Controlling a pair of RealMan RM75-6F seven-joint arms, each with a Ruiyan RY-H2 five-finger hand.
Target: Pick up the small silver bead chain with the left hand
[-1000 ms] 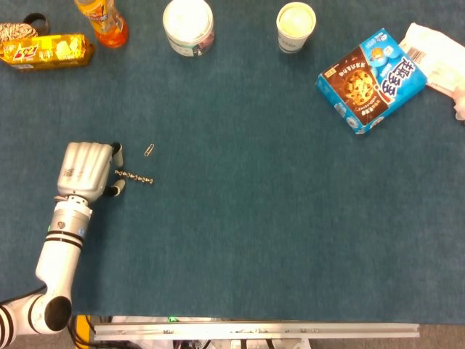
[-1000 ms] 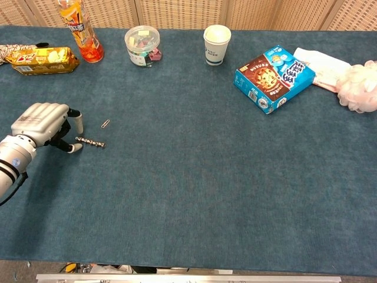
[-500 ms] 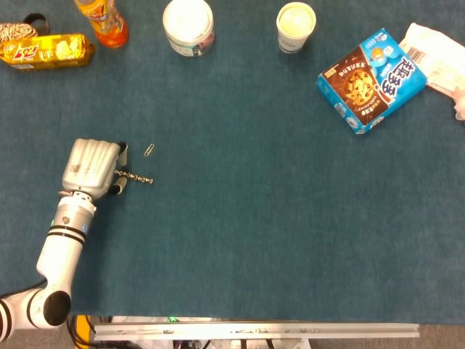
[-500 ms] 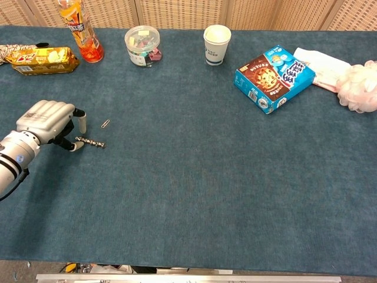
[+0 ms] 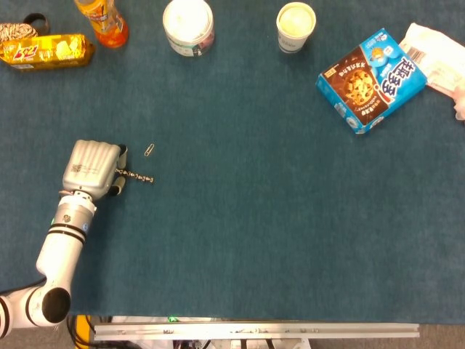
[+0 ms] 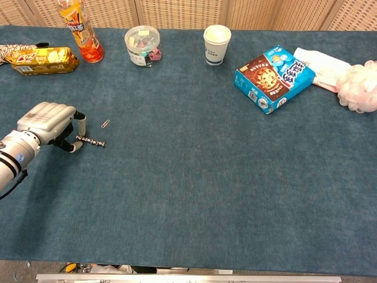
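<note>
Left hand (image 5: 92, 168) at 9 o'clock on the blue table (image 5: 254, 218), fingers curled down around the near end of the bead chain (image 5: 138, 177); whether it actually pinches it, can't tell. Chain flat on cloth. Paperclip (image 5: 149, 150) just beyond, 12 o'clock of chain.

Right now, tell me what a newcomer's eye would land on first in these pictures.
The left hand at the left side of the blue cloth, its fingers closing around one end of the bead chain, with a paper clip just beyond. Next, the bright blue cookie box lying at the far right, and the orange bottle at the far left.
</note>
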